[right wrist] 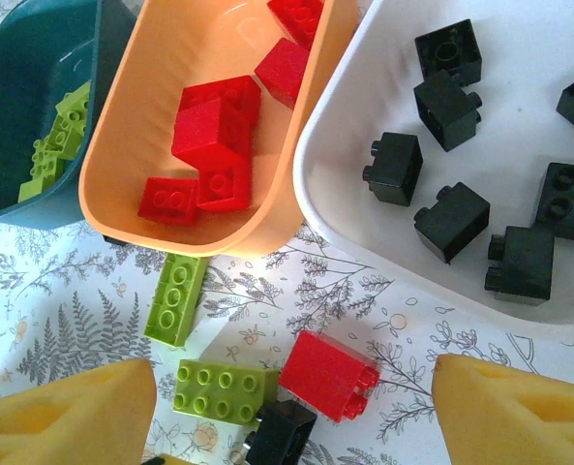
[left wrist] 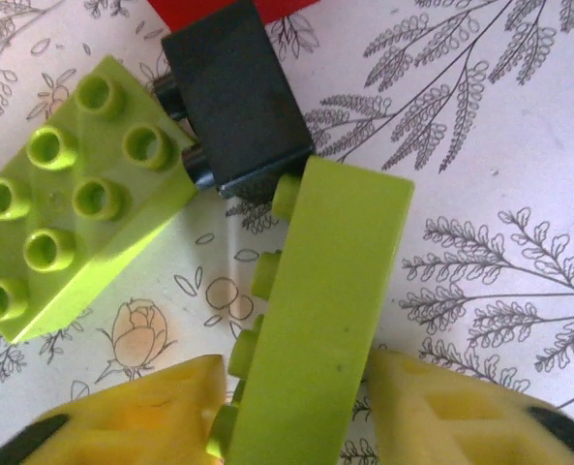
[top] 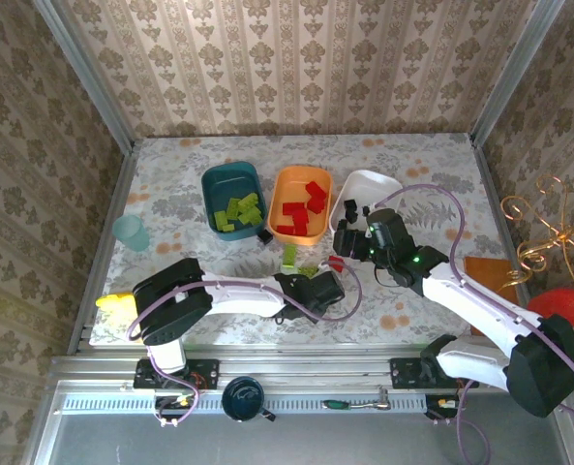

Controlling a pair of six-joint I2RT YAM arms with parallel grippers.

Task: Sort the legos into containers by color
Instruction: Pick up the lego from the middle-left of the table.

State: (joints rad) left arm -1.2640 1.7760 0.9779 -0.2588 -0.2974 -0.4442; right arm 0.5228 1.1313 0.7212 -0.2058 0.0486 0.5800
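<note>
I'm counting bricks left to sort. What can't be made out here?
Left wrist view: red brick, cut by the top edge.
Right wrist view: teal tub, cut by the left edge, contents partly unseen.
Right wrist view: loose black brick, cut by the bottom edge.

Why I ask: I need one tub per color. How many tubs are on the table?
3: a teal tub at left, an orange tub in the middle, a white tub at right, side by side. None looks hidden.
</note>
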